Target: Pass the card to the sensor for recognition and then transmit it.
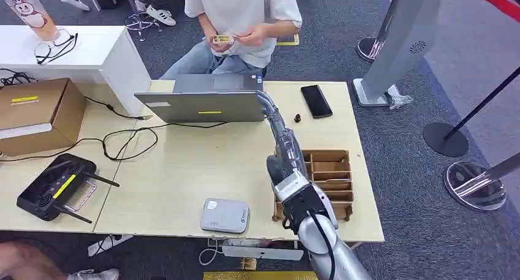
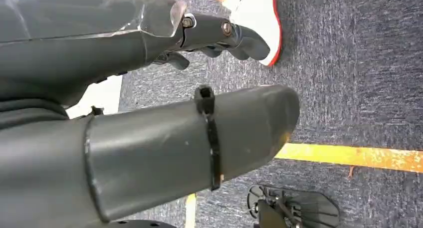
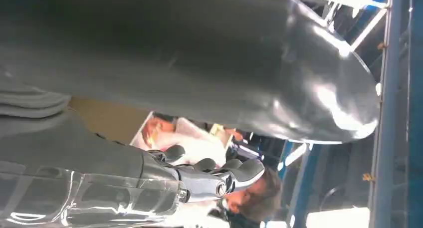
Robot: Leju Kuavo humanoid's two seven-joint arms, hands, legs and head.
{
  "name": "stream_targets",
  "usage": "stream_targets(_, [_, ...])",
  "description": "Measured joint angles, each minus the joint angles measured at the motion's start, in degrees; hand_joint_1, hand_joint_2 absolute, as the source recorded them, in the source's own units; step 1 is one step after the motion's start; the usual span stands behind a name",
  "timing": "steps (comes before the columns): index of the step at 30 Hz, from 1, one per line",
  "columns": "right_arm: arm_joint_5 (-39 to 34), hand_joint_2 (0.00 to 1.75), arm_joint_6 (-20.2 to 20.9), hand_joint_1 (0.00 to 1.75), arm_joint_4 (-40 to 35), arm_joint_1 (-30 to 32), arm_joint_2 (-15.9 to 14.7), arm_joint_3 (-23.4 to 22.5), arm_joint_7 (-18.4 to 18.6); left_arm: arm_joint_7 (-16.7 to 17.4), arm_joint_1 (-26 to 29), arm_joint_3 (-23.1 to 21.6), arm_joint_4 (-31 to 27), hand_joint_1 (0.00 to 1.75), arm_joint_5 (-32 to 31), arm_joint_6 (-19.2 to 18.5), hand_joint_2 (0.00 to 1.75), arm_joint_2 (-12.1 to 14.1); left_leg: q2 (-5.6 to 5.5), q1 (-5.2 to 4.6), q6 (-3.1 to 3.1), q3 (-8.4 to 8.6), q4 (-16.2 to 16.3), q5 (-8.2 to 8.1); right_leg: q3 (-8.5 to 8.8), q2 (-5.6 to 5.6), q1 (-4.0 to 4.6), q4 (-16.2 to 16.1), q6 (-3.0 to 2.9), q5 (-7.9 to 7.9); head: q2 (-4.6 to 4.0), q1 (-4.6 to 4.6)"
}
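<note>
A long pale wooden table (image 1: 202, 170) fills the middle of the head view, with grey carpet (image 1: 405, 139) around it. A seated person in a white T-shirt (image 1: 242, 10) is at the far side, holding a small yellowish card (image 1: 224, 40) in both hands, well apart from the robot. A brown cardboard box (image 1: 37, 114) sits at the far left of the table. An open grey laptop (image 1: 205, 99) stands at the far edge, in front of the person. A brown wooden tray with compartments (image 1: 328, 173) lies at the near right. The silver right arm (image 1: 288, 170) reaches across the tray's left side toward the laptop; the right hand (image 3: 209, 175) shows extended fingers with nothing in them. The left hand (image 2: 219, 36) hangs over the carpet, fingers extended, holding nothing. A black router with antennas (image 1: 58, 188) lies near left. A flat grey-white card sensor box (image 1: 225, 215) rests at the near edge. A black phone (image 1: 316, 101) lies far right.
</note>
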Motion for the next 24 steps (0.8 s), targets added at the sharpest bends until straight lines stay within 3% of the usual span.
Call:
stream_targets(6, [1.25, 0.0, -0.77, 0.0, 0.18, -0.59, -0.26, 0.0, -0.18, -0.11, 0.0, 0.0, 0.0, 0.0, 0.44, 0.15, 0.0, 0.02, 0.0, 0.0, 0.0, 0.0, 0.0, 0.0, 0.0, 0.0, 0.0, 0.0, 0.0, 0.0, 0.0, 0.0])
stream_targets(10, [7.24, 0.0, -5.1, 0.0, 0.98, -1.51, -0.46, 0.0, -0.61, 0.2, -0.01, 0.04, 0.0, 0.0, 0.68, 0.29, 0.0, 0.0, 0.0, 0.0, 0.0, 0.0, 0.0, 0.0, 0.0, 0.0, 0.0, 0.0, 0.0, 0.0, 0.0, 0.0])
stream_targets(11, [9.17, 1.75, -6.43, 0.0, 1.22, -1.79, -0.48, 0.0, -0.55, 0.46, -0.04, 0.04, 0.0, 0.0, 0.66, 0.29, 0.0, 0.0, 0.0, 0.0, 0.0, 0.0, 0.0, 0.0, 0.0, 0.0, 0.0, 0.0, 0.0, 0.0, 0.0, 0.0])
stream_targets(18, [30.92, 1.75, -17.56, 0.0, 4.42, -4.99, -0.57, 0.85, 5.99, 1.36, -0.27, 0.04, 0.0, 0.0, -0.2, 0.29, 0.0, -0.09, 0.0, 0.0, 0.0, 0.01, 0.0, 0.01, 0.01, 0.0, 0.0, 0.0, 0.0, 0.01, 0.0, 0.0])
stream_targets(24, [49.21, 1.75, -21.18, 0.0, 11.79, -10.98, -0.55, 2.27, 14.91, 2.32, -0.72, 0.02, 0.0, 0.0, -1.33, 0.31, 0.0, -0.39, 0.01, 0.0, -0.01, 0.01, 0.0, 0.03, 0.02, 0.0, 0.0, 0.01, 0.0, 0.02, 0.0, 0.0])
